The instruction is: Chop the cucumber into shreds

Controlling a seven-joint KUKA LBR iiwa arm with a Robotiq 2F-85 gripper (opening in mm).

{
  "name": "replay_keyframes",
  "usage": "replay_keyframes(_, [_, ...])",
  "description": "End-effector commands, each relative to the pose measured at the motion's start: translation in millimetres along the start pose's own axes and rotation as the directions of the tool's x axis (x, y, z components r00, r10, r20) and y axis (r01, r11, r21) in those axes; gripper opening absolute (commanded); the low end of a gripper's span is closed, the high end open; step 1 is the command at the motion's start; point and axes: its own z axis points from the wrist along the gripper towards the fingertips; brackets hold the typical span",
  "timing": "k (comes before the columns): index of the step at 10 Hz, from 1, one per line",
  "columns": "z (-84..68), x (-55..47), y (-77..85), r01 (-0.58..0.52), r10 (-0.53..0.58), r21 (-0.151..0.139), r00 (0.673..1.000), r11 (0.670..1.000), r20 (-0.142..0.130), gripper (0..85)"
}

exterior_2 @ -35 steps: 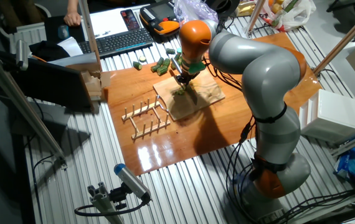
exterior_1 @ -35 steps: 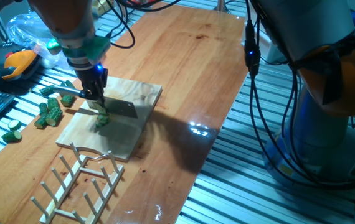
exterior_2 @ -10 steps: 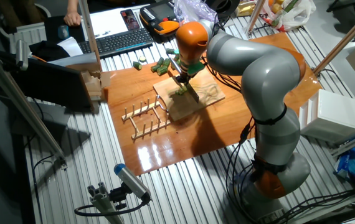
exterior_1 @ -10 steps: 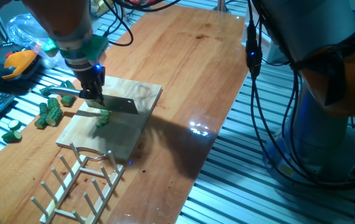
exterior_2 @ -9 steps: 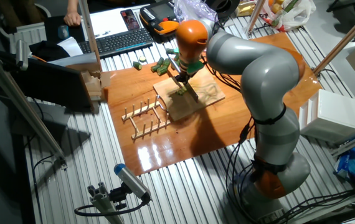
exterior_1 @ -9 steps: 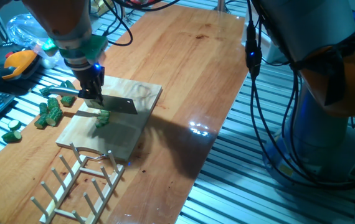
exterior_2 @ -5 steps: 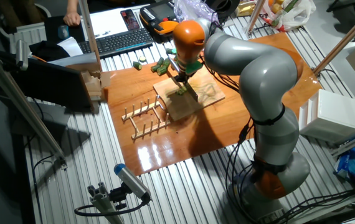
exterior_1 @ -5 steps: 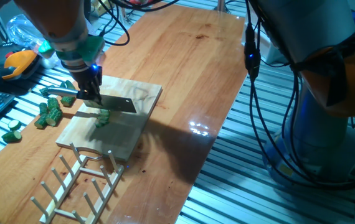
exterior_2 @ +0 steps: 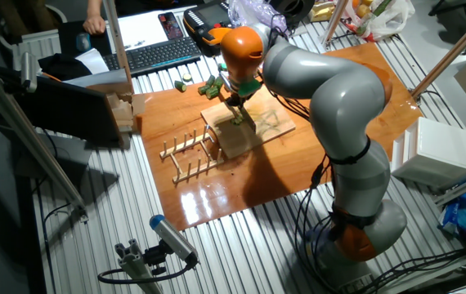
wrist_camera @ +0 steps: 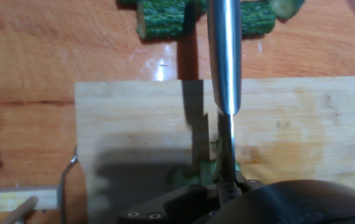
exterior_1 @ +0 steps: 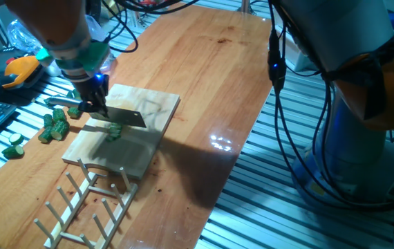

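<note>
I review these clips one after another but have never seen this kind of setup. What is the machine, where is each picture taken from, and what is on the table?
The machine is a single grey and orange robot arm whose two-fingered hand is shut on a knife. Two pictures come from fixed cameras on different sides of the table. The third comes from a camera on the hand, looking down along the knife's metal handle.

On the wooden tabletop lies a pale cutting board. A small green cucumber piece sits on it, right by the blade; whether they touch is unclear. Larger dark green chunks lie beside the board, and a wooden rack stands at its near end. A keyboard sits past the tabletop.
</note>
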Motion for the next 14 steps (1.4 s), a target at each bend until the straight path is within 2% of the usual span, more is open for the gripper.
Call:
replay_keyframes(1, [-1.4,-1.4,2.5,0.013,-0.013,-0.004,1.0,1.0,0.001,0.0])
replay_keyframes(2, [-2.1,-2.4,4.7,0.028,-0.028,-0.008,1.0,1.0,0.002,0.0])
replay_keyframes(3, [-2.2,-2.6,5.1,0.034,-0.034,-0.034,0.999,0.999,-0.001,0.0])
replay_keyframes(4, [-2.2,-2.6,5.1,0.033,-0.034,-0.054,0.999,0.998,-0.017,0.0])
replay_keyframes(5, [-2.2,-2.6,5.1,0.011,-0.014,-0.065,0.999,0.998,-0.046,0.0])
replay_keyframes(6, [-2.2,-2.6,5.1,-0.008,0.005,-0.065,0.999,0.998,-0.048,0.0])
replay_keyframes(7, [-2.2,-2.6,5.1,0.001,-0.003,-0.039,0.999,0.999,-0.046,0.0])
replay_keyframes(8, [-2.2,-2.6,5.1,0.032,-0.033,-0.018,0.998,0.999,-0.057,0.0])
replay_keyframes(10, [-1.9,-3.0,2.4,0.052,-0.058,-0.085,0.996,0.995,-0.064,0.0])
replay_keyframes(11, [0.2,-4.7,-9.5,0.055,-0.061,-0.088,0.996,0.995,-0.061,0.0])
replay_keyframes(14, [5.7,-2.6,-17.3,0.043,-0.046,-0.071,0.998,0.997,-0.05,0.0])
